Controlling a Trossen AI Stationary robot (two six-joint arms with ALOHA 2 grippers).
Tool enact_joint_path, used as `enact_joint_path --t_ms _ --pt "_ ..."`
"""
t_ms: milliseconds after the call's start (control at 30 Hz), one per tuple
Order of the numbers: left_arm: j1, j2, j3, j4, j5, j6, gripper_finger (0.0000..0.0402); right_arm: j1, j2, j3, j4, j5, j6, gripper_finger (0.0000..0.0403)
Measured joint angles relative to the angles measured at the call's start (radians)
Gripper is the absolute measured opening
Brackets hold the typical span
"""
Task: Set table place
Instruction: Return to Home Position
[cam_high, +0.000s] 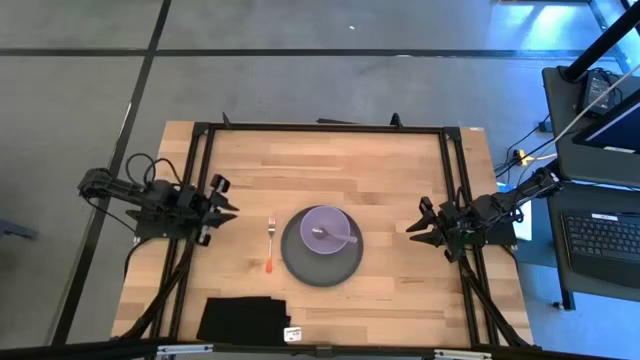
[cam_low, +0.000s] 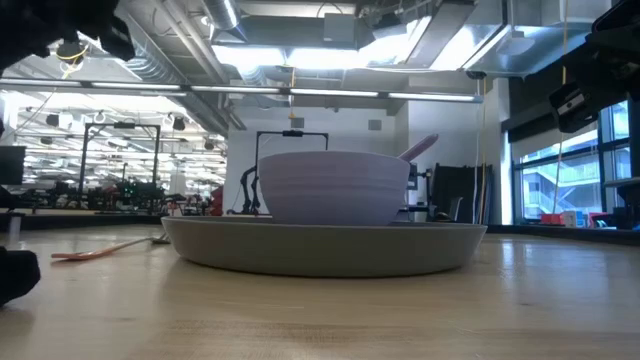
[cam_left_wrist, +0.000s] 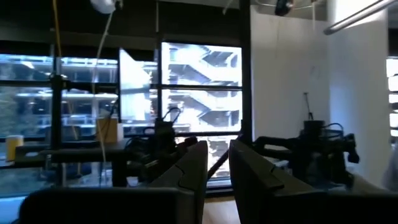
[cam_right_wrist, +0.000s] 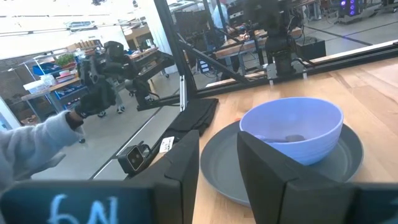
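Note:
A large dark grey round plate (cam_high: 322, 262) lies on the light wood table (cam_high: 400, 170), near its middle. A lilac bowl (cam_high: 326, 228) stands on the plate, and a lilac-handled spoon (cam_high: 338, 237) lies in the bowl with its handle (cam_low: 418, 147) sticking out over the rim. An orange-handled fork (cam_high: 270, 246) lies flat on the table just left of the plate. My left gripper (cam_high: 226, 200) is open and empty, left of the fork. My right gripper (cam_high: 420, 226) is open and empty, right of the plate, which shows in its wrist view (cam_right_wrist: 217, 168).
A folded black cloth (cam_high: 240, 320) lies at the near left of the table, with a small white tag (cam_high: 293, 333) beside it. The black rail frame (cam_high: 320, 128) runs around the tabletop. A grey sleeve (cam_right_wrist: 31, 146) shows beyond the table's near side.

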Motion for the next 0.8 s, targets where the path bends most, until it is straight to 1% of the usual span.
enact_joint_path --t_ms 67,267,800 --pt "0.0 0.0 0.0 -0.005 -0.016 0.0 0.0062 0.0 0.0 0.0 0.0 0.0 0.001 0.0113" --pt "0.0 0.0 0.0 -0.037 -0.016 0.0 0.0054 0.0 0.0 0.0 0.0 0.0 0.0 0.0113" --pt "0.0 0.0 0.0 -0.037 -0.016 0.0 0.0025 0.0 0.0 0.0 0.0 0.0 0.0 0.0113"
